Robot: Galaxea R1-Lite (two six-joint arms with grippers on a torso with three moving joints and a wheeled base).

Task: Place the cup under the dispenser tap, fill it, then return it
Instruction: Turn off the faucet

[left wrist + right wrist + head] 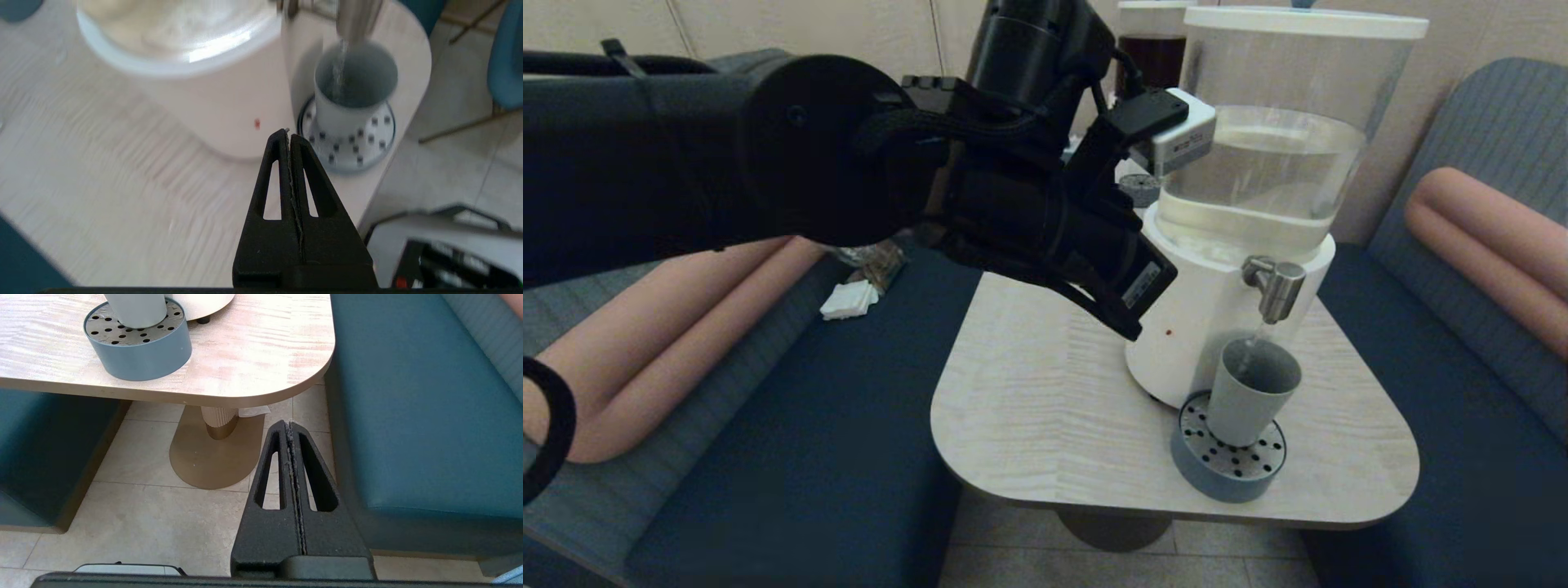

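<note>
The grey-blue cup (1250,392) stands upright on the round perforated drip tray (1229,465), directly below the brushed-steel dispenser tap (1276,286). A thin stream of water runs from the tap into the cup (353,92). My left gripper (289,132) is shut and empty; it hangs above the table beside the dispenser's white base (1201,327), apart from the cup. In the head view its tip (1131,331) shows against that base. My right gripper (289,424) is shut and empty, parked low over the floor beside the table.
The large clear tank (1274,155) sits on the pale wood table (1045,408). A dark-liquid dispenser (1147,49) stands behind. Blue bench seats (809,441) flank the table on both sides; white napkins (849,300) lie on the left seat. The table pedestal (216,449) stands on the tiled floor.
</note>
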